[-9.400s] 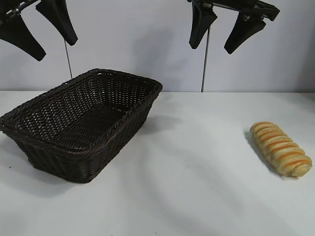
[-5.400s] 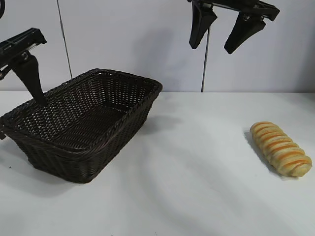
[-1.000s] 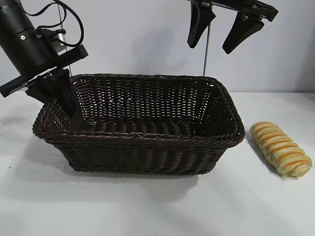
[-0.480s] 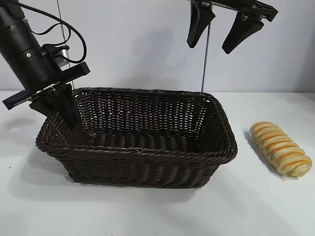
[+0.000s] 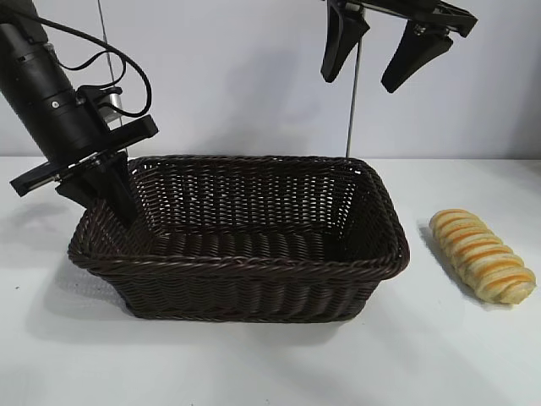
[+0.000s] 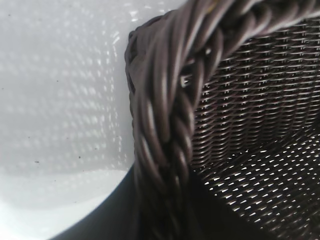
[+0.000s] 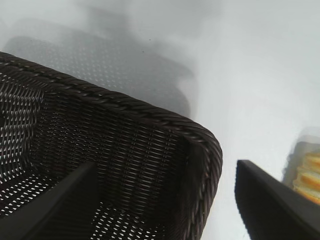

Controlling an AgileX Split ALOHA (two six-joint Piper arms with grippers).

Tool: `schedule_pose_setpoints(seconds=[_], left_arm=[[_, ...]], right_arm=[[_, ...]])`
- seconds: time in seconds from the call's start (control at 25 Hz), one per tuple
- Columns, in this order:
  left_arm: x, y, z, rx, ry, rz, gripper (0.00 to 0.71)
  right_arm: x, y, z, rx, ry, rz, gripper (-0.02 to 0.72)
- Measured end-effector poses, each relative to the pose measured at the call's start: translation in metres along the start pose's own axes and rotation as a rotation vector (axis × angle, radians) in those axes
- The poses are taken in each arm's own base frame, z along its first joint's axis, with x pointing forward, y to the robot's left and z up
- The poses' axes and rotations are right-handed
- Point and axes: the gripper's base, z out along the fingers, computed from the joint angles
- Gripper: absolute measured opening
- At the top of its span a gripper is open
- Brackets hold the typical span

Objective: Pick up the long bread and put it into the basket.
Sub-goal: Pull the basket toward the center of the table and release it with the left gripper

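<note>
A white table (image 5: pixel 270 364) stands before a pale grey wall (image 5: pixel 237 76).

White, smooth tabletop (image 5: pixel 270 364) before me, carrying two items. A large rectangular dark brown woven wicker basket (image 5: pixel 254 279) with a braided rim rests on it toward my left arm's side. An elongated pale-yellow loaf with orange-brown crosswise stripes (image 5: pixel 482 255) lies directly on the surface near the basket's right end, apart from it.
</note>
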Motion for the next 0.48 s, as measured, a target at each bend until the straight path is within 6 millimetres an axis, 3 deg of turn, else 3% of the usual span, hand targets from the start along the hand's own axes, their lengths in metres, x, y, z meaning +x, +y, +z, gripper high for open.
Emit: schedule_pose_setpoints(seconds=[0.16,0.48], left_arm=[[0.0,0.0,0.0,-0.004,0.002,0.002,0.554],[0.009,-0.013,-0.029,-0.024,-0.02,0.051,0.565]], right_arm=[[0.0,0.0,0.0,0.0,0.0,0.0,0.548],[0.0,0.0,0.0,0.0,0.0,0.001,0.548]])
